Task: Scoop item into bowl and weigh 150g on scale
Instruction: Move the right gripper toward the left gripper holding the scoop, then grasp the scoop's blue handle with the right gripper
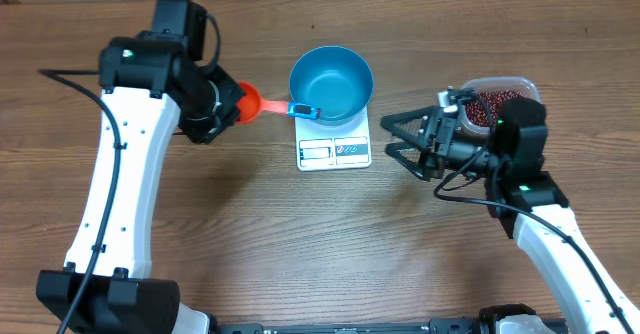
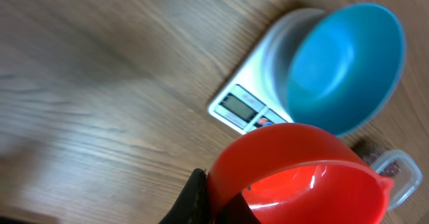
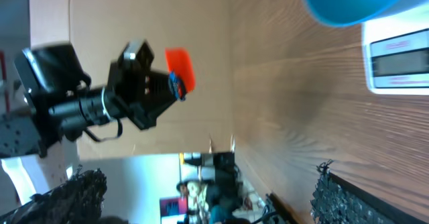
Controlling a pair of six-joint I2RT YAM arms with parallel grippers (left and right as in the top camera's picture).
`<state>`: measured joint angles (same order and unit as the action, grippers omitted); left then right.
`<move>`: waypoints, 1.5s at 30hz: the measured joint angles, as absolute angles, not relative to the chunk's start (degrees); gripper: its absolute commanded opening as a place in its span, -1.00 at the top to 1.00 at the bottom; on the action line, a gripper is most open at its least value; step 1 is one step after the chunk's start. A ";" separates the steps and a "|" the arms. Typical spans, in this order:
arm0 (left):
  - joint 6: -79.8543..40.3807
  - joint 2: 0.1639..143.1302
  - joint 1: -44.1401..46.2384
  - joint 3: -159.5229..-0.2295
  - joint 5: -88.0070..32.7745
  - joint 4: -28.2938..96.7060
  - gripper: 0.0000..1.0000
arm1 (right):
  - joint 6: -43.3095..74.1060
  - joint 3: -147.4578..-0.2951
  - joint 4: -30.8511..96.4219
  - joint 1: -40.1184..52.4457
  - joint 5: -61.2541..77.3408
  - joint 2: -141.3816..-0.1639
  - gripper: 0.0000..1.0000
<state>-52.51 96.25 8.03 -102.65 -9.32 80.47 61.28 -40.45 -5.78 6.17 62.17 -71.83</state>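
Beans (image 1: 497,102): dark red-brown heap, all in the clear plastic tub (image 1: 523,84) at the right side of the table (image 1: 250,224), near the back. The tub lies well apart from the scale (image 1: 335,152), and the right arm's wrist covers part of it from overhead.

The blue bowl (image 1: 331,82) sits on the white scale, over its far half. The display strip sticks out on the near side. The bowl's inside shows only plain blue, both from overhead and from the left wrist camera.

The left gripper (image 1: 226,106) is clenched on an orange-red scoop (image 1: 250,104), held just left of the bowl and above the wood. The scoop's cup is right at the fingers. A thin stem runs from it toward the bowl's rim and ends at a small blue tab (image 1: 303,110). I cannot tell whether that tab touches the rim. In the left wrist view the scoop's cup fills the bottom of the picture, with one dark finger (image 2: 194,198) hugging its left side. The cup's inside shows plain red, with nothing in it.

The right gripper (image 1: 388,139) is released, jaws spread wide with nothing between them. It points left at the scale from between the tub and the scale, apart from both. Its wrist camera catches the bowl's underside at the top edge, with the scale's display just below.
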 measured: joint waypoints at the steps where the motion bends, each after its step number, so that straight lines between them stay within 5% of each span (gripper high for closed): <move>1: -52.80 96.25 8.95 -102.65 -9.43 79.70 0.92 | 61.32 -40.45 -6.28 6.70 62.22 -72.12 -1.00; 12: -56.03 96.25 19.18 -102.65 -5.96 77.65 0.92 | 56.14 -40.45 -4.73 8.38 58.83 -72.82 -1.00; 23: -60.18 96.25 22.57 -102.65 -6.00 75.99 0.91 | 46.72 -40.47 -15.97 8.40 63.42 -72.93 -1.00; 45: -68.97 96.25 28.53 -102.65 -8.38 68.75 0.91 | 58.50 -40.47 -27.16 8.40 61.89 -72.93 -0.98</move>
